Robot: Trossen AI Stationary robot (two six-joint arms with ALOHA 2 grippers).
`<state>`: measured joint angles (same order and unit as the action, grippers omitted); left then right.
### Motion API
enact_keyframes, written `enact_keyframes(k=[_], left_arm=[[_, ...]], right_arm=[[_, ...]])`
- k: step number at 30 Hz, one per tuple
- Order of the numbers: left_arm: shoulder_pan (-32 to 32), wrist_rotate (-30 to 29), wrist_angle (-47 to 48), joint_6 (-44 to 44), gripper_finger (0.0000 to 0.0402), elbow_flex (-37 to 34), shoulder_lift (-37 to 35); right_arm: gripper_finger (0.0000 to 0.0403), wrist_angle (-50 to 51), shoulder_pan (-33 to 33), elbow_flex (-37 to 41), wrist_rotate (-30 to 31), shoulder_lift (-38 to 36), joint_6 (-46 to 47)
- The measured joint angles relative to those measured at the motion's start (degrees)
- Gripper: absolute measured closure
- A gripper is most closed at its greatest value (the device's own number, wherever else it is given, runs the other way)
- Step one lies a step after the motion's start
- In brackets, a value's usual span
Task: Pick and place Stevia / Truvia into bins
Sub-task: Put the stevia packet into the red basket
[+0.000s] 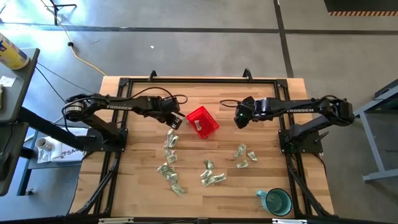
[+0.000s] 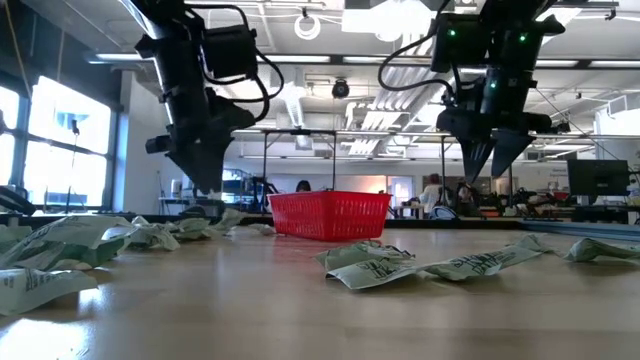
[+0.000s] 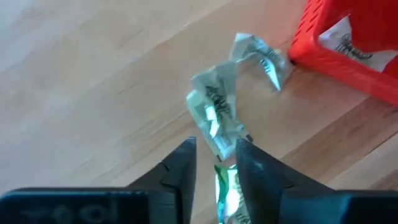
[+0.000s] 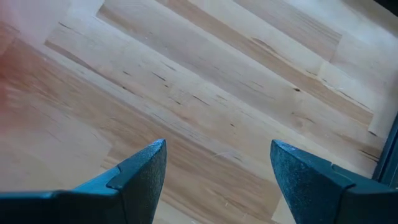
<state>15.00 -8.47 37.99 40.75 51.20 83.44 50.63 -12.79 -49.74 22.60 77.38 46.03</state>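
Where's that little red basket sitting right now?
In the high view, the red basket sits on the table between the two grippers, nearer the left gripper, with sweetener packets scattered nearby.

Teal mug [image 1: 277, 201] at wooden table [image 1: 143, 193] corner; yellow cable [image 1: 84, 57] on floor.

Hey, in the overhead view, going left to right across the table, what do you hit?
Left gripper → red basket → right gripper → teal mug.
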Motion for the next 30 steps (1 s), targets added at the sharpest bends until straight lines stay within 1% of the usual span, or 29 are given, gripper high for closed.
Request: enact_keyframes(k=[3,6,9,12,14,18,22,30], left_arm=[[0.0,0.6,-0.8,0.0,0.0232,0.0,0.0],[0.0,0.7,-2.6,-0.1,0.0223,0.0,0.0],[0.0,-2.4,-5.0,-1.6,0.0222,0.0,0.4],[1.4,-3.3,-7.2,-3.1,0.0227,0.0,1.4],[2.7,-2.4,-8.7,-3.9,0.0231,0.0,2.7],[5.0,-0.5,-8.4,-5.9,0.0234,0.0,6.2],[6.4,3.2,-8.0,-9.1,0.0229,0.0,8.3],[6.4,3.3,-11.1,-15.6,0.0228,0.0,8.5]], right_arm=[[0.0125,-0.2,-0.5,0.0,-0.1,0.0,0.0],[0.0125,-0.9,-0.8,0.0,-0.2,0.0,-1.0],[0.0125,-1.7,-0.8,0.0,-0.2,0.0,-1.5],[0.0125,-2.1,-0.8,0.0,-0.3,0.0,-1.5],[0.0125,-2.1,-0.7,0.0,-0.5,0.0,-1.5],[0.0125,-2.1,-0.7,0.0,-1.0,0.0,-1.5],[0.0125,-2.1,-0.7,0.0,-1.3,0.0,-1.5],[0.0125,-2.1,-0.7,0.0,-1.6,0.0,-1.2]])
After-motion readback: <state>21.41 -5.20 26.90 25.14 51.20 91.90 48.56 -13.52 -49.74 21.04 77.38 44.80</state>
